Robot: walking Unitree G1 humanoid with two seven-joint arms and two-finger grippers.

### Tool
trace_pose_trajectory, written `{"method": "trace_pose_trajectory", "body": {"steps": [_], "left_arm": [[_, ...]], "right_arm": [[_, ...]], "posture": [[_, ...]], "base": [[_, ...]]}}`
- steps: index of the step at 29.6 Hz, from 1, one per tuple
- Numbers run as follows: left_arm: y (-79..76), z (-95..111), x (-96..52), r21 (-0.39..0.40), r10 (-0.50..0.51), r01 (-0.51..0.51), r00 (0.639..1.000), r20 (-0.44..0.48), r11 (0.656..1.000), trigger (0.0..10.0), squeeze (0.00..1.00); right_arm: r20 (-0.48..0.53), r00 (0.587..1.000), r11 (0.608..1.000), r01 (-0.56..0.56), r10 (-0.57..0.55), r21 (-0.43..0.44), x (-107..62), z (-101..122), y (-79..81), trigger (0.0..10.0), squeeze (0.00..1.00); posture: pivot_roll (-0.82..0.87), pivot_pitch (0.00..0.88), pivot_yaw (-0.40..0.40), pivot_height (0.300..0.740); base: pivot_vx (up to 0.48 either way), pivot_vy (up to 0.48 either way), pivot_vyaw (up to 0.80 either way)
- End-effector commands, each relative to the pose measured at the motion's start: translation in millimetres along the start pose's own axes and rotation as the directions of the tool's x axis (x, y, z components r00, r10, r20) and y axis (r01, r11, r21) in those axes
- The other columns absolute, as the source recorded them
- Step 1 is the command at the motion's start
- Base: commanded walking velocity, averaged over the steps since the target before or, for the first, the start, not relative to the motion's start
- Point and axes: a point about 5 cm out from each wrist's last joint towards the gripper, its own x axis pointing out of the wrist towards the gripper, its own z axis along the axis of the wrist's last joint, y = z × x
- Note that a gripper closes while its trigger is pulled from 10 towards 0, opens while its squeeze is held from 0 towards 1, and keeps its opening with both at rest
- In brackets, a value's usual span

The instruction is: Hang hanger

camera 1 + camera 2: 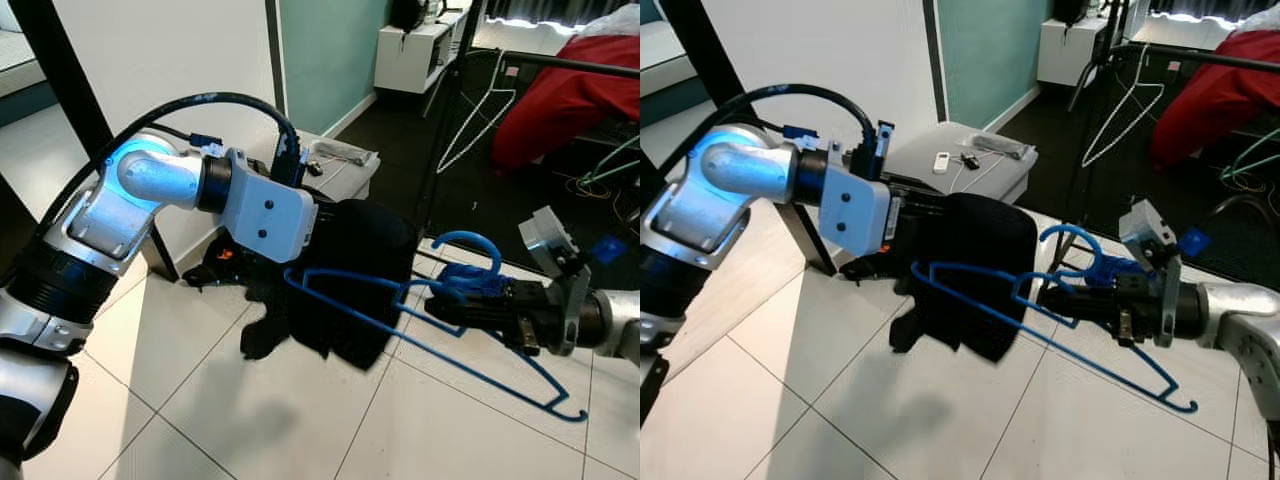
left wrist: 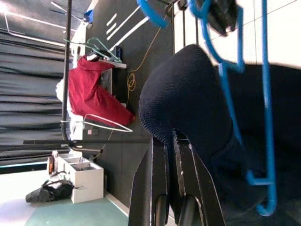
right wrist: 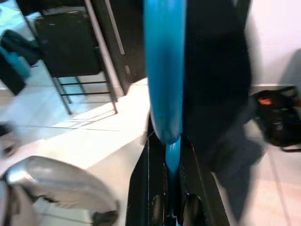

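- Left gripper (image 1: 325, 235) buried in the black garment (image 1: 350, 280); fingertips hidden in the head views.
- Blue hanger (image 1: 440, 335) in front of the garment.
- Hanger wire blurred in the right wrist view, cut off at the top edge.
- Small items on the grey table (image 1: 980, 165) too small to tell.

Glossy blue plastic hanger (image 1: 440, 330), matt black knit cloth (image 1: 355, 275), smooth shiny floor tiles (image 1: 200, 420), silver metal arms
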Motion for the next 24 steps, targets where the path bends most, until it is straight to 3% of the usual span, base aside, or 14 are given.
{"method": "trace_pose_trajectory", "body": {"steps": [1,14,24], "left_arm": [[-0.3,0,-1.2,0.003,-0.004,0.004,1.0,0.003,1.0,10.0,0.0],[-3.6,0,-2.5,-0.016,-0.008,0.008,1.0,-0.005,1.0,10.0,0.0],[-9.6,-16,-7.8,-0.02,-0.019,0.017,0.995,-0.099,1.0,10.0,0.0]], "right_arm": [[-0.016,0.999,0.999,0.033,-0.033,-0.022,0.2,0,-2.9,10.0,0.0],[-0.052,0.996,0.997,0.063,-0.065,-0.054,-6.7,3,-0.8,10.0,0.0],[-0.051,0.997,0.994,0.056,-0.061,-0.089,-11.1,14,5.1,10.0,0.0]], "posture": [[-0.1,0.037,0.068,0.74],[-0.11,0.04,0.063,0.74],[-0.12,0.041,0.062,0.74]], "base": [[0.0,0.0,0.0],[0.0,0.0,0.0],[0.0,0.0,0.0]]}}
